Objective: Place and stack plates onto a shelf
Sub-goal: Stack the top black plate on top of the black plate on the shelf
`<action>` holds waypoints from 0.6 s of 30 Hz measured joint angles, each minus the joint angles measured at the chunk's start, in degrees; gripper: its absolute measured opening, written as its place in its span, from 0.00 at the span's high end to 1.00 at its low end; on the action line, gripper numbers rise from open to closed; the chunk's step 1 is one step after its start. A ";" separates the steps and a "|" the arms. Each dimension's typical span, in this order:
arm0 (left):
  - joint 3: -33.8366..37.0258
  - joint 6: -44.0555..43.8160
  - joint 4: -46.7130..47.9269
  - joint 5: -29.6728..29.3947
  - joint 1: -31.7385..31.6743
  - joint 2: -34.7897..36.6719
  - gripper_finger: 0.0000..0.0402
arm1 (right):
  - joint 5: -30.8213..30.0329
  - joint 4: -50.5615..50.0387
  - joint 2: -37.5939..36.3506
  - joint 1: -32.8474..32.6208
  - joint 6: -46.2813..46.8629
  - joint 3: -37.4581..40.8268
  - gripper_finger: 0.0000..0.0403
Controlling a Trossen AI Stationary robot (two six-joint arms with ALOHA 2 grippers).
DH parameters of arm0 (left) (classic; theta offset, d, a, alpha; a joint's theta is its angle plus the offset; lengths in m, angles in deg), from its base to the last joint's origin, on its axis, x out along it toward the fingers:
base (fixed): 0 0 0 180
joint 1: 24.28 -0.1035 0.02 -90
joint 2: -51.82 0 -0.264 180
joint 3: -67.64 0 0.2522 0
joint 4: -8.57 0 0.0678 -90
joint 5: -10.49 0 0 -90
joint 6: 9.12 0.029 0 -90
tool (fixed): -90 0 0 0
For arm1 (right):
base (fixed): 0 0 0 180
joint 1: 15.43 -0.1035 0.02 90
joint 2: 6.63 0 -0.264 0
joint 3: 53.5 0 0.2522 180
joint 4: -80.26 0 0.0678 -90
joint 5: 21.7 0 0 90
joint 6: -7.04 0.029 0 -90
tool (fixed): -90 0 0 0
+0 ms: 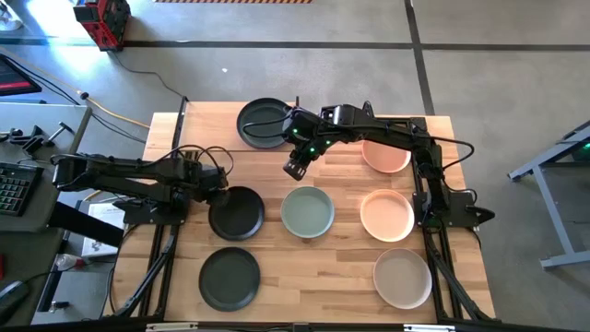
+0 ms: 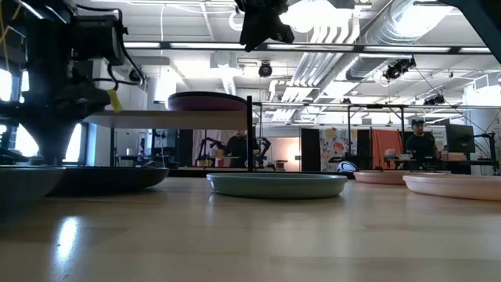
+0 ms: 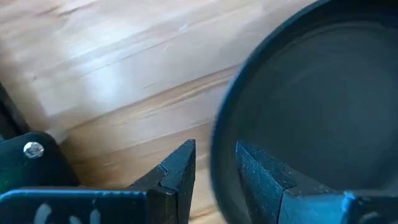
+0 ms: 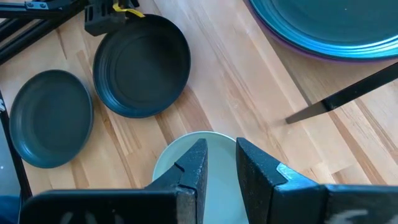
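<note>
Left wrist view: our left gripper [image 3: 214, 171] straddles the black plate [image 3: 311, 99] rim, slightly open, not yet clamped; right gripper [image 4: 221, 165] empty above

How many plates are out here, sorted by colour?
Black or dark grey plates: 3
Purple plate: 1, under a dark one on the shelf
Green plate: 1
Peach plates: 2
Beige plate: 1
Total in view: 8
</note>
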 joint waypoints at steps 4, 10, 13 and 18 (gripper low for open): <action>2.37 -0.02 -3.53 1.24 -0.01 0.00 0.74 | 0.00 0.00 0.00 0.00 0.00 0.00 0.84; 3.68 -1.06 -4.91 1.11 -0.02 -0.22 0.74 | 0.00 0.04 0.00 0.00 -0.01 0.00 0.84; 4.48 -1.03 -5.73 0.54 -0.02 -0.20 0.74 | 0.00 0.09 0.00 0.00 -0.01 0.00 0.84; 7.62 -1.49 -10.02 3.03 -0.02 -0.20 0.74 | 0.00 0.13 0.02 0.00 0.00 0.00 0.84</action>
